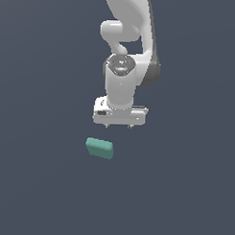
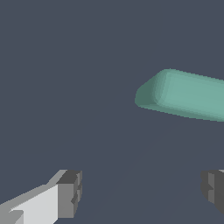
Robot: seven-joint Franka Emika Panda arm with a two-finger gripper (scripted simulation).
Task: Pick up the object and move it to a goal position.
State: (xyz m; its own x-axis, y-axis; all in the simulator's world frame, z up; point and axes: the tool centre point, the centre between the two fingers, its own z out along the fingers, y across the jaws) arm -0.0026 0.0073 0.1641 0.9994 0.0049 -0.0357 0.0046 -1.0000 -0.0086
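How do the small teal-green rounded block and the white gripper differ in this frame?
Colour: the small teal-green rounded block is matte green; the white gripper is glossy white with dark fingertips. Pose: the block lies at a slant toward the exterior view's left; the gripper hangs level, apart from it. State: the block is free; the gripper is open, holding nothing. The gripper looks wider than the block.

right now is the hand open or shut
Open: in the wrist view the hand's two fingers stand wide apart, nothing between them; the teal block lies beyond.

Glossy white rounded arm (image 1: pixel 127 38), white pincer (image 1: pixel 118 125), dark-grey fingertips (image 2: pixel 70 192)
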